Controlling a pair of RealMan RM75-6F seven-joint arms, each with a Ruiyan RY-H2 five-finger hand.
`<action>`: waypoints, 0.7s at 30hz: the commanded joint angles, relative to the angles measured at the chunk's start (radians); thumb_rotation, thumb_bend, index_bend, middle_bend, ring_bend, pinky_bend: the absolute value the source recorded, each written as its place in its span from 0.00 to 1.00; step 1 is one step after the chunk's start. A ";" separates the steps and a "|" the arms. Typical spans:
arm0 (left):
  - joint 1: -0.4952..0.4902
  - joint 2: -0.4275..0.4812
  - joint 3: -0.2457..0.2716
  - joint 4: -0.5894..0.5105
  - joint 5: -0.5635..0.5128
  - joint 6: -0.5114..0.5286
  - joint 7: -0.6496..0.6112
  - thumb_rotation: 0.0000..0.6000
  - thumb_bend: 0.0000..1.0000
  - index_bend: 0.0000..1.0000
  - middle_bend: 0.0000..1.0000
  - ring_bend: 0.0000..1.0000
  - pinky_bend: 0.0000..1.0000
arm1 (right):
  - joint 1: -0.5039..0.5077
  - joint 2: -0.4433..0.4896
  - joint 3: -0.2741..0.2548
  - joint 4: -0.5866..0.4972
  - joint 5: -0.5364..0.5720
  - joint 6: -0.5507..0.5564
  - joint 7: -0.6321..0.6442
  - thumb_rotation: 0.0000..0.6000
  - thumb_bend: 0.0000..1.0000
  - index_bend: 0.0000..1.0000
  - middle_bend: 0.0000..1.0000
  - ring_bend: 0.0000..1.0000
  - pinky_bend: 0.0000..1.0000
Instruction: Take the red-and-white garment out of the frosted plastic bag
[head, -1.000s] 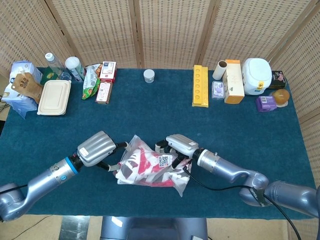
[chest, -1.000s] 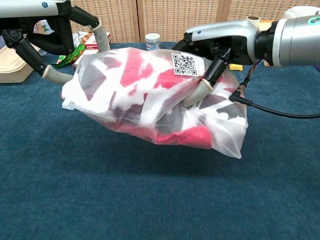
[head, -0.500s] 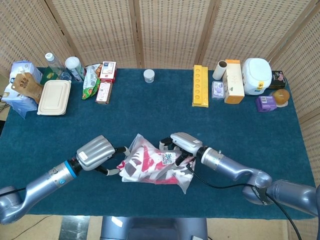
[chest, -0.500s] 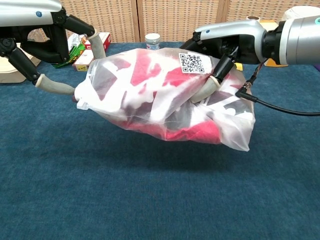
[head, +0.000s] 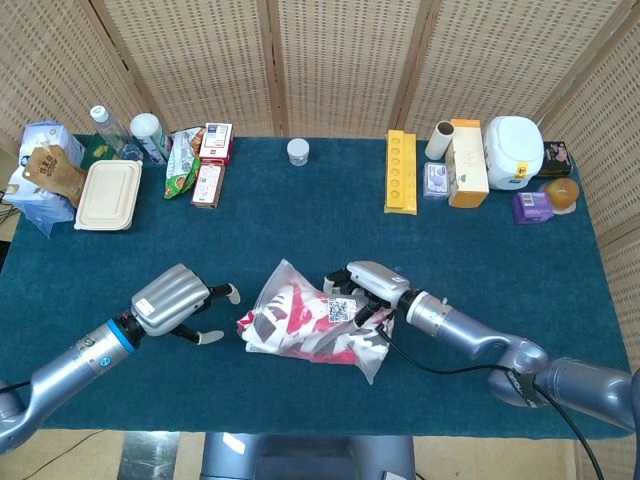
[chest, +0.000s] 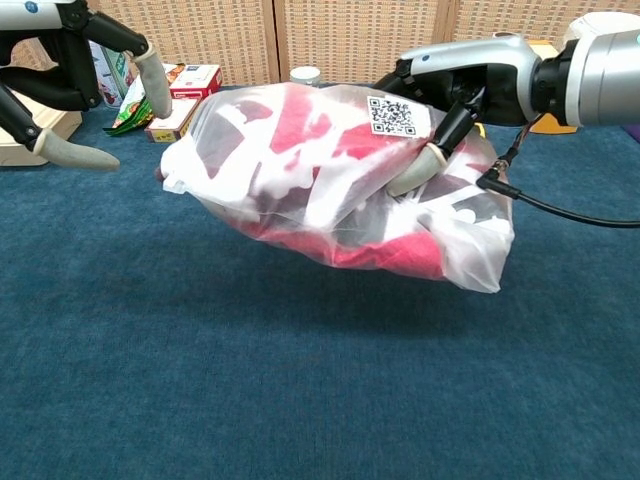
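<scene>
The frosted plastic bag (head: 310, 322) (chest: 330, 190) hangs a little above the blue table, with the red-and-white garment (chest: 300, 140) bunched inside and a QR sticker (chest: 392, 115) on top. My right hand (head: 365, 287) (chest: 450, 100) grips the bag at its right upper side, fingers (chest: 418, 168) pressed into the plastic. My left hand (head: 175, 301) (chest: 70, 70) is open to the left of the bag, apart from it, with nothing in its fingers.
Along the far table edge stand a beige lunch box (head: 108, 181), bottles (head: 148, 135), snack packs (head: 208, 160), a small white jar (head: 297, 151), a yellow tray (head: 400, 171), boxes (head: 467, 162) and a white appliance (head: 514, 151). A cable (chest: 560, 215) trails from my right wrist.
My left hand has let go of the bag's left edge and drawn back to the left. The right hand has shifted the bag slightly right.
</scene>
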 joint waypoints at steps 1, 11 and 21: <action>-0.010 -0.007 -0.001 0.008 -0.002 -0.010 -0.005 0.84 0.20 0.39 1.00 0.95 0.87 | 0.000 0.001 -0.001 -0.001 0.001 0.002 0.003 1.00 0.14 0.81 0.92 1.00 1.00; -0.023 -0.054 0.001 0.046 -0.008 -0.016 0.009 0.85 0.20 0.39 1.00 0.95 0.87 | 0.003 0.004 -0.005 -0.003 0.000 0.013 0.021 1.00 0.14 0.81 0.92 1.00 1.00; -0.052 -0.102 -0.018 0.066 -0.026 -0.023 0.010 0.85 0.20 0.39 1.00 0.95 0.87 | 0.001 0.015 -0.019 -0.024 -0.013 0.030 0.026 1.00 0.14 0.81 0.92 1.00 1.00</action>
